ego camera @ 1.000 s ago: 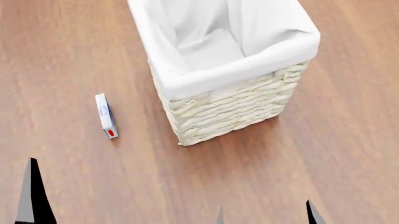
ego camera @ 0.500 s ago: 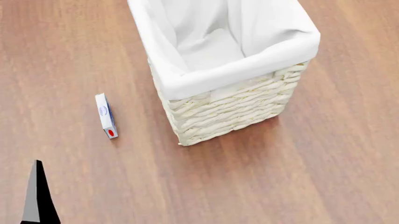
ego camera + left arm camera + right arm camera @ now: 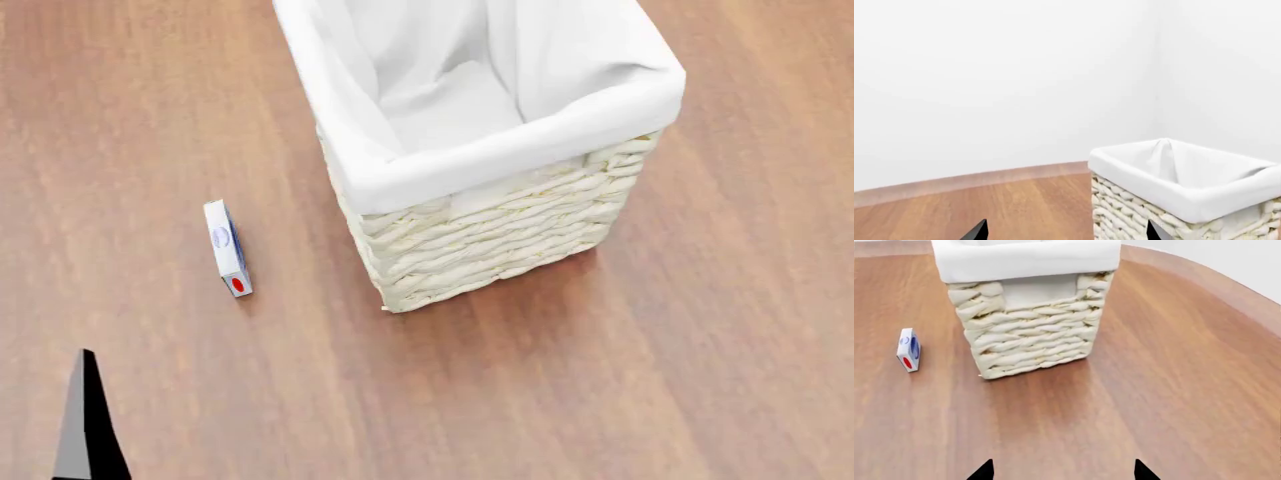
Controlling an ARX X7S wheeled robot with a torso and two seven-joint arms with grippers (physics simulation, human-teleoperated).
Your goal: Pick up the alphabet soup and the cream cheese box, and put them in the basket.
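The cream-white wicker basket (image 3: pixel 494 235) with its white liner stands on the wood floor, upright. The cream cheese box (image 3: pixel 227 248) lies on the floor to the basket's left, a short gap between them. The alphabet soup is out of view. One dark finger (image 3: pixel 88 425) of my left arm shows at the head view's lower left, nearer than the box. My left gripper (image 3: pixel 1066 232) is open and holds nothing, with the basket (image 3: pixel 1141 210) just ahead of one tip. My right gripper (image 3: pixel 1062 472) is open and empty, facing the basket (image 3: pixel 1027 335) and the box (image 3: pixel 909 350).
A brown wood floor (image 3: pixel 641 380) runs all round the basket. White walls (image 3: pixel 1001 80) with a wooden skirting strip rise behind the basket in the left wrist view.
The right gripper's fingertips dropped out of the head view's lower edge. The left finger slid slightly right and lower. Basket and box have not moved.
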